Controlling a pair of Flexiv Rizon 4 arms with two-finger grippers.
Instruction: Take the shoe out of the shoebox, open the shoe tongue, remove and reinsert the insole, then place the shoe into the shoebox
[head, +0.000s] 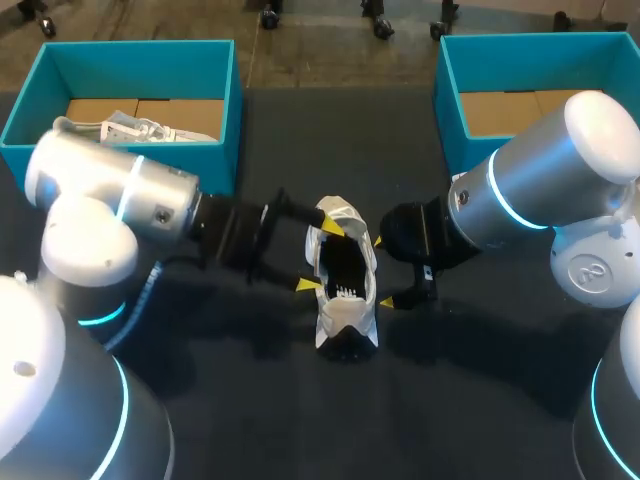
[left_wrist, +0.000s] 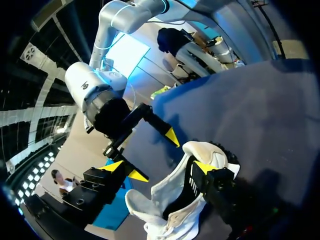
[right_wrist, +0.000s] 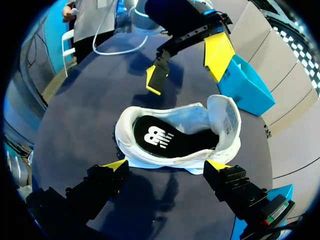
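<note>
A white shoe (head: 345, 290) lies on the dark table between my two grippers, its mouth facing up. Its black insole (right_wrist: 160, 137) with a white logo lies inside. A white flap (right_wrist: 226, 116) stands up at the shoe's far end. My left gripper (head: 320, 257) is open at the shoe's left side, one yellow tip over the far end and the other beside the rim. In its wrist view the left gripper (left_wrist: 159, 167) straddles part of the shoe (left_wrist: 185, 200). My right gripper (head: 382, 270) is open against the shoe's right side, and the right gripper (right_wrist: 166, 165) holds nothing.
A teal shoebox (head: 215, 75) at the back left holds another white shoe (head: 140, 128). A second teal shoebox (head: 450, 90) stands at the back right, behind my right arm. Bare table lies in front of the shoe.
</note>
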